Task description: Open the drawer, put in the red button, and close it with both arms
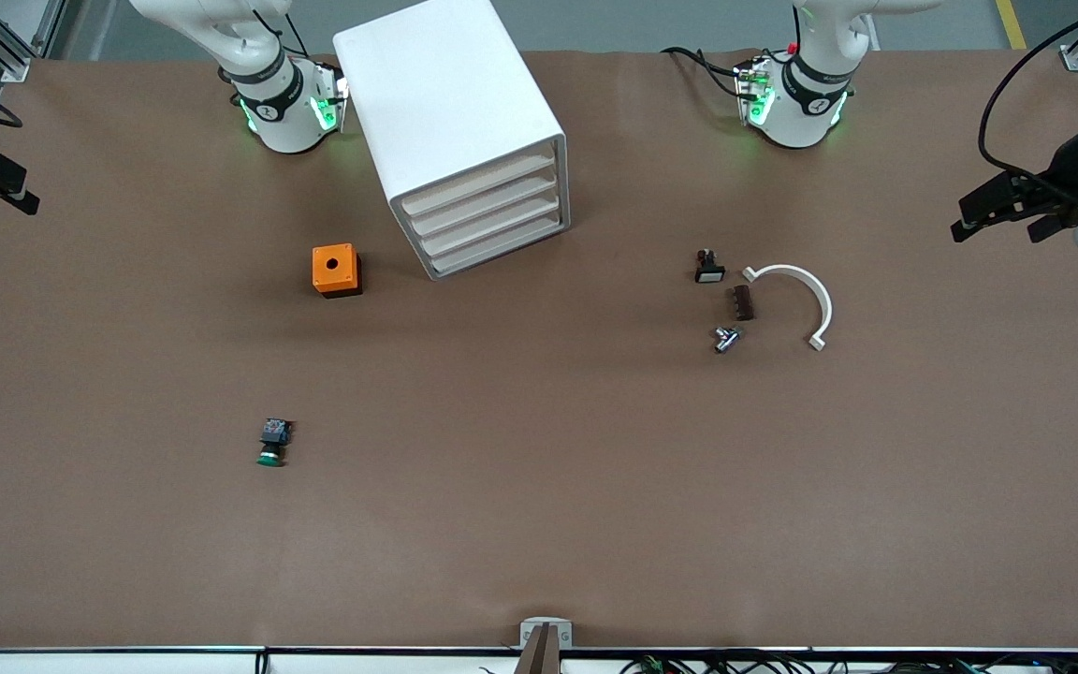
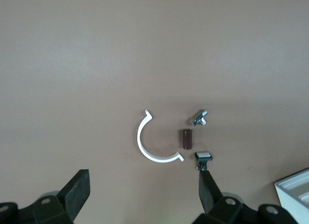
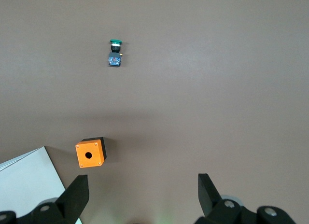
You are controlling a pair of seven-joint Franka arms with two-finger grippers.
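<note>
Both are high over their table ends, left gripper (image 2: 145, 191) and right gripper (image 3: 142, 192), fingers apart, ready for the shut drawer (image 1: 485, 203) (no red button visible, only a green button (image 1: 272, 445))

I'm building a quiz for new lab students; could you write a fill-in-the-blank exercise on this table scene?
1. All four drawers of the white cabinet are ____.
2. The push-button switch lying nearest the front camera has a ____ cap.
3. The box beside the cabinet, with a round hole in its top, is ____.
4. Both the left hand and the right hand are ____.

Missing words: shut; green; orange; open
</note>
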